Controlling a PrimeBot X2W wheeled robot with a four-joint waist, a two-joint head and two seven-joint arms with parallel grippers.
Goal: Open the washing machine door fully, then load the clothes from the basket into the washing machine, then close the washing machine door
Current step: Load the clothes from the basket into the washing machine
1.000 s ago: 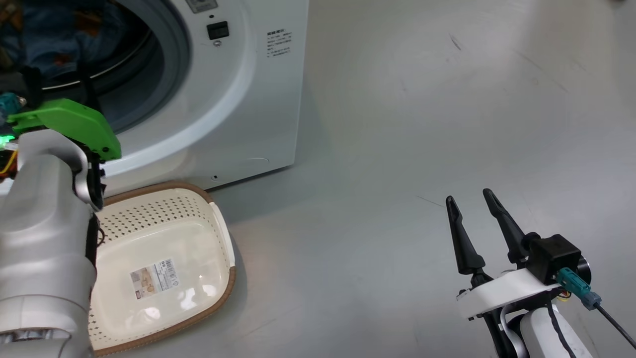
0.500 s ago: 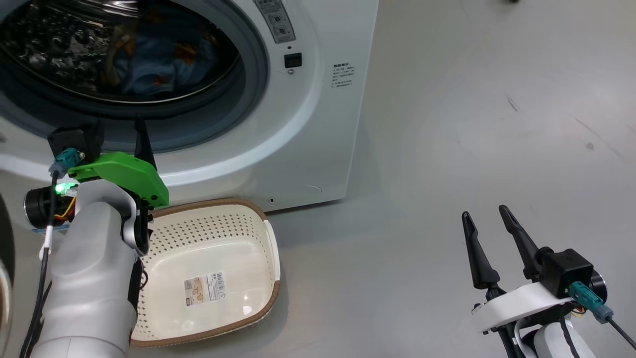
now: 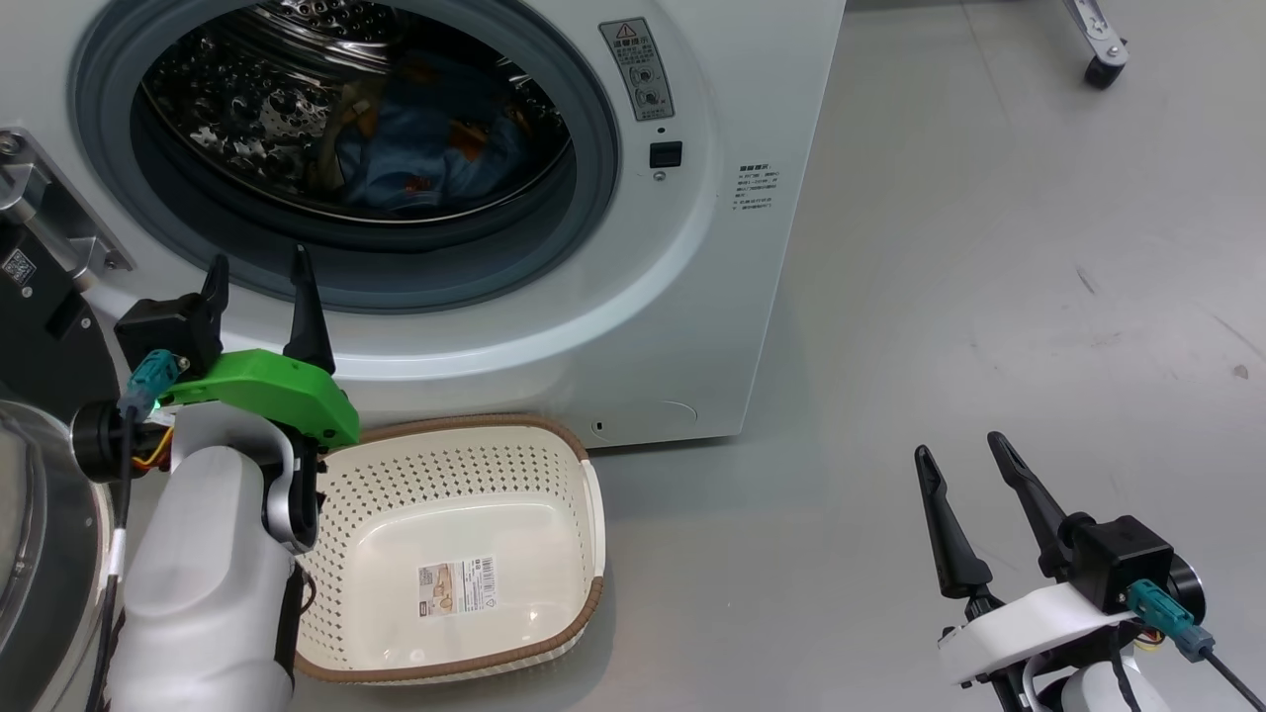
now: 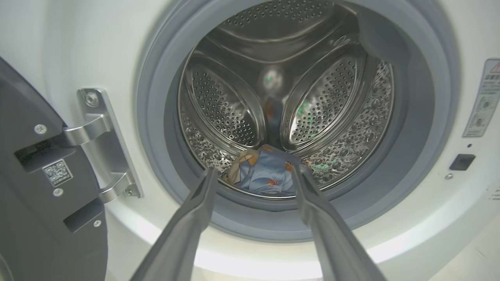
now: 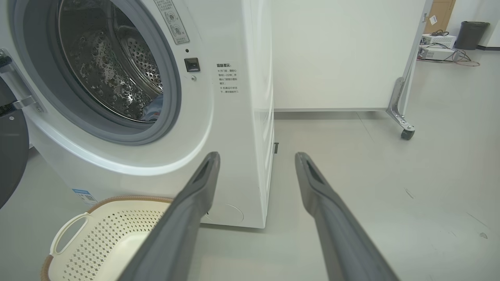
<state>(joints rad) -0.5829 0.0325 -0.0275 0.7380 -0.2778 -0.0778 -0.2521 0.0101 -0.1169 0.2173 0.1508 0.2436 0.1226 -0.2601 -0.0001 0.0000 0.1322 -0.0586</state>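
Clothes (image 3: 425, 163) in the drum (image 4: 234, 109), basket (image 3: 586, 494) empty; the left gripper (image 3: 257, 269), fingers spread and holding nothing, should reach behind the open washing machine door (image 4: 35, 218) and push it firmly shut.

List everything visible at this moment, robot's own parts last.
washing machine: one, white, ahead on the left.
door: one, black, swung open at far left.
clothes: one heap, blue with orange print, inside the drum.
basket: one, cream with brown rim, empty, on the floor before the machine.
floor: one, grey, under everything.
panel on wheels: one, white, beyond the machine.
left fingers: two, dark, apart, pointing at the drum.
right fingers: two, dark, apart, over floor, lower right.
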